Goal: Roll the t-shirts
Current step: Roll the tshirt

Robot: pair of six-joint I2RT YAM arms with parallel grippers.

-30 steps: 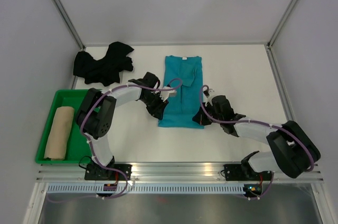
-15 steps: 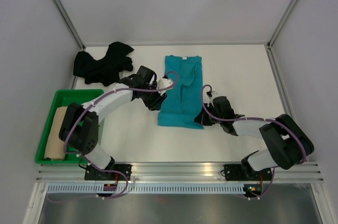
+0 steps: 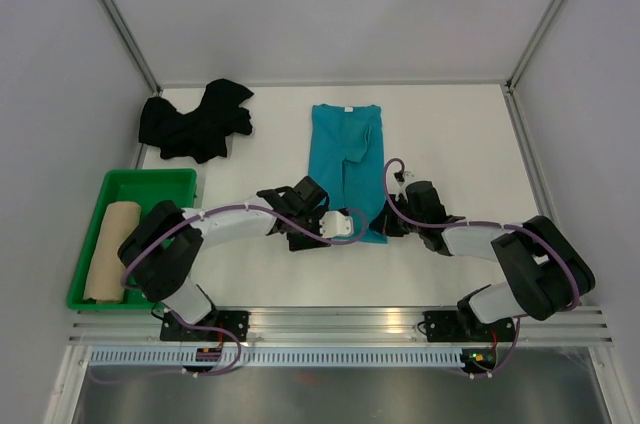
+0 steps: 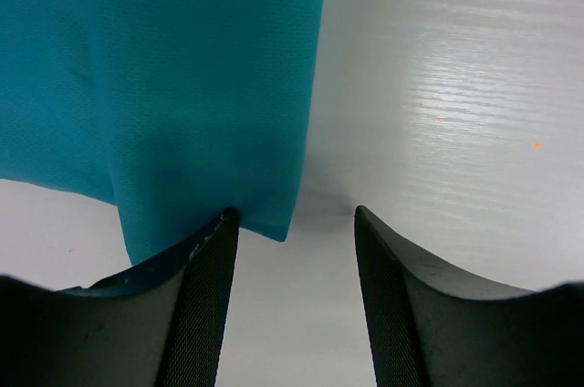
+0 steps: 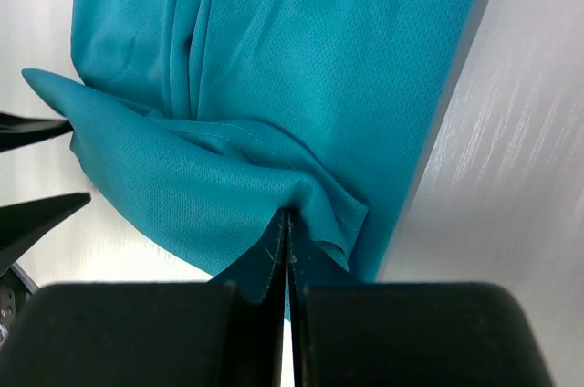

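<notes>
Left pincer (image 4: 294,215) swung down to the near-left hem corner of the teal t-shirt (image 3: 347,154), jaws apart there; right pincer (image 5: 285,223) is clamped tight on the same hem.

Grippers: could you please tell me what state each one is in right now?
Left gripper: open, holding nothing, at the teal t-shirt corner.
Right gripper: closed on a fold of the teal t-shirt.

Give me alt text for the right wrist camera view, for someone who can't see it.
The right gripper has its fingers shut on a raised fold of the teal t-shirt. The rest of the shirt lies flat on a white table, which shows at right.
</notes>
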